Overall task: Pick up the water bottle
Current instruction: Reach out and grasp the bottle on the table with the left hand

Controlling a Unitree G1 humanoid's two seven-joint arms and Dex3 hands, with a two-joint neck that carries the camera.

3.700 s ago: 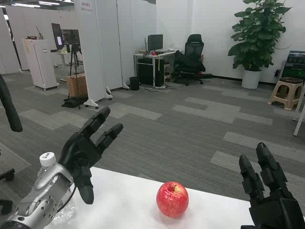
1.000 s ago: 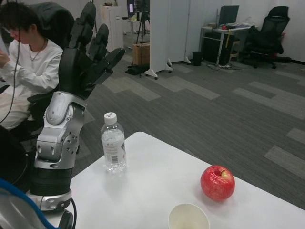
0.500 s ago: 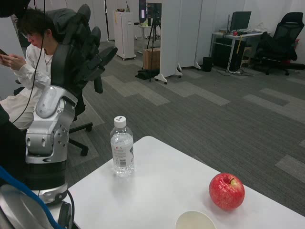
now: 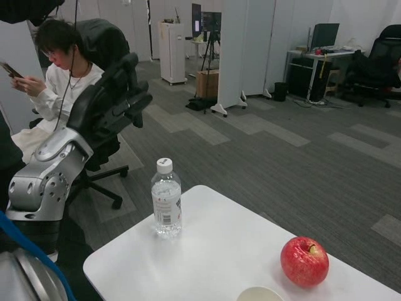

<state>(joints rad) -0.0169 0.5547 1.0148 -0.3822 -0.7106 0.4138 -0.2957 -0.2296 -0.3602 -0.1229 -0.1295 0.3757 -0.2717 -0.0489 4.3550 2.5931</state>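
Clear plastic bottle (image 4: pixel 166 199) with white cap and paper label, upright near the left edge of the smooth white table (image 4: pixel 213 257). Red glossy apple (image 4: pixel 304 261) well apart to the right, pale cup rim (image 4: pixel 259 294) at the bottom edge. Left hand (image 4: pixel 111 100), black, raised above and left of the bottle, fingers extended and slightly apart, holding nothing, touching nothing. Seated person (image 4: pixel 59 75) behind it.
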